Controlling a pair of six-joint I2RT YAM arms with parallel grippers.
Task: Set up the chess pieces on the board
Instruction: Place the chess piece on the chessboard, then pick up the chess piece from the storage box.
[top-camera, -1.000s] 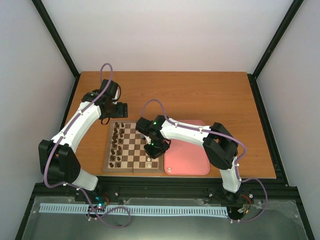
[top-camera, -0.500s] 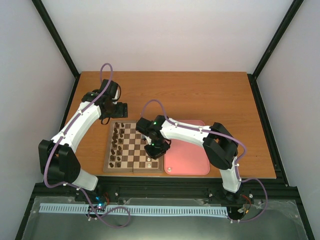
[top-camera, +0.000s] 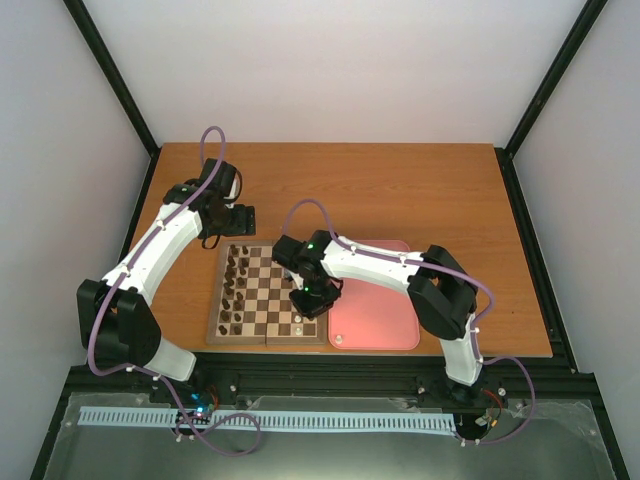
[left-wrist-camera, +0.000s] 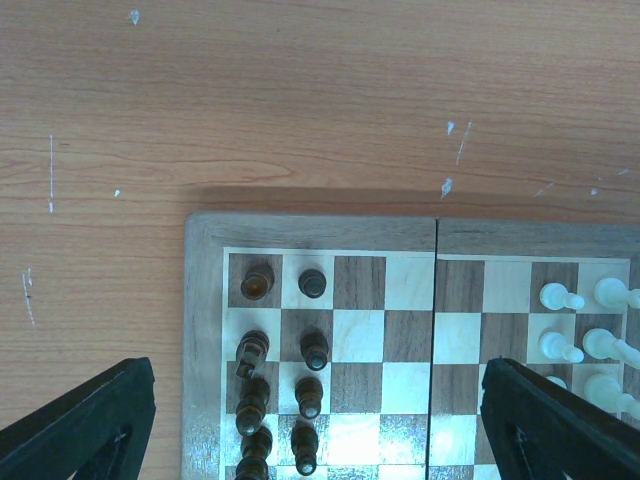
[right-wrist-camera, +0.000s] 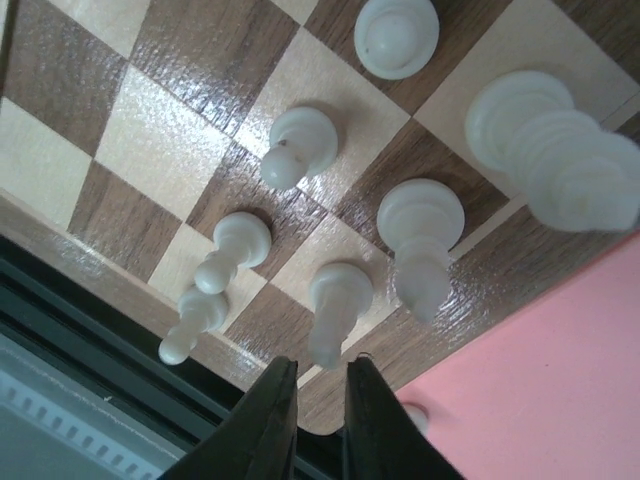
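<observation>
The board (top-camera: 262, 300) lies in front of both arms, with dark brown pieces (top-camera: 236, 285) along its left side. My right gripper (top-camera: 312, 300) hovers over the board's near right corner. In the right wrist view several cream-white chess pieces (right-wrist-camera: 297, 145) stand on the board (right-wrist-camera: 200, 120). My right gripper (right-wrist-camera: 320, 370) has its jaws a narrow gap apart, with the head of one standing white piece (right-wrist-camera: 335, 300) just at the tips and touching neither finger. My left gripper (left-wrist-camera: 320, 440) is open wide and empty above the board's far edge (left-wrist-camera: 400, 232).
A pink tray (top-camera: 385, 315) lies right of the board, touching it, with one small white piece (top-camera: 338, 340) in its near left corner. The tray also shows in the right wrist view (right-wrist-camera: 560, 370). The table's front edge and black rail run just below the board.
</observation>
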